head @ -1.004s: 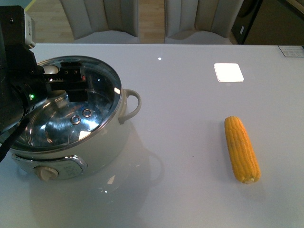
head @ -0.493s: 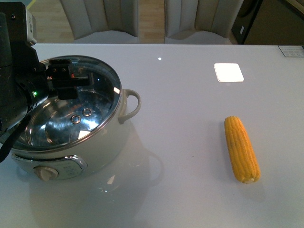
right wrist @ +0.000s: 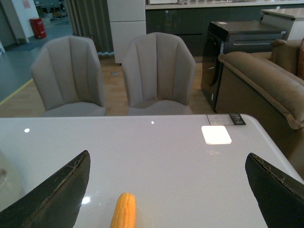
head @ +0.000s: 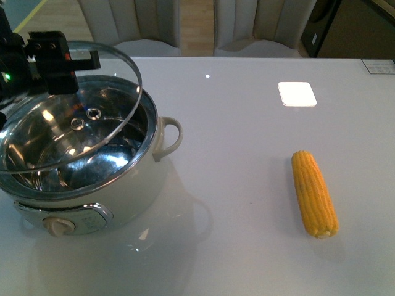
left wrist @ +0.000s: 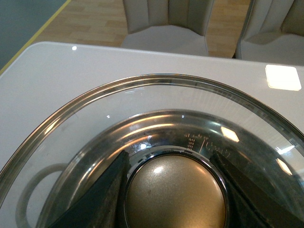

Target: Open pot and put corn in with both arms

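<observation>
The white pot (head: 139, 185) stands at the table's left, beige knob (head: 59, 226) facing front. My left gripper (head: 52, 58) is shut on the glass pot lid (head: 68, 117), which hangs tilted above the pot with its right edge highest, over the steel interior (head: 99, 163). In the left wrist view the fingers clamp both sides of the lid's gold knob (left wrist: 175, 194). The corn (head: 315, 194) lies on the table at the right, lengthwise toward me. My right gripper (right wrist: 167, 159) is open above the table, with the corn's tip (right wrist: 124, 211) showing low between its fingers.
A white square patch (head: 297, 94) lies on the table behind the corn. Two grey chairs (head: 133, 24) stand beyond the far edge. A brown sofa (right wrist: 266, 85) and a black appliance (right wrist: 232, 42) are off the table's right side.
The left gripper has lifted the lid off the pot's rim and carried it up and to the left, tilting it. The corn has stayed put.
</observation>
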Controlling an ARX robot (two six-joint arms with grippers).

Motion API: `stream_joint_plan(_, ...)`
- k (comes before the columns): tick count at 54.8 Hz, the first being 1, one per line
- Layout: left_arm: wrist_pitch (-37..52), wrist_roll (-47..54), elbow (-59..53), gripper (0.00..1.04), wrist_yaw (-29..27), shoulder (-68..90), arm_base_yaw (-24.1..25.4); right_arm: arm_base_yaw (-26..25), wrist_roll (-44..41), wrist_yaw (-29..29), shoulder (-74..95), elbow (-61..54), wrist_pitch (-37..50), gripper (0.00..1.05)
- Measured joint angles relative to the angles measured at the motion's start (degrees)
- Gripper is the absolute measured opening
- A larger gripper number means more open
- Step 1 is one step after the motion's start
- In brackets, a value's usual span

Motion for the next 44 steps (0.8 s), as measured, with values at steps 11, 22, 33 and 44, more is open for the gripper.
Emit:
stream_joint_plan(11,-0.9,0.5,-0.7,0.44,0.9,-6.6,3.6,0.0,0.0,0.0,0.0,0.0,0.0,0.96)
stream_joint_plan(22,-0.7,2.8,-5.2,0.44,3.8,-13.6,12.0,0.0,0.0,0.0,0.0,0.0,0.0,0.96)
stream_joint_plan(33,4.1,6.3,-11.8,0.44,11.3,-16.1,26.5,0.0,0.0,0.0,0.0,0.0,0.0,0.96)
stream_joint_plan(44,11.0,8.1,-15.3,0.44,19.0,-12.4,40.2,0.0,0.0,0.0,0.0,0.0,0.0,0.96)
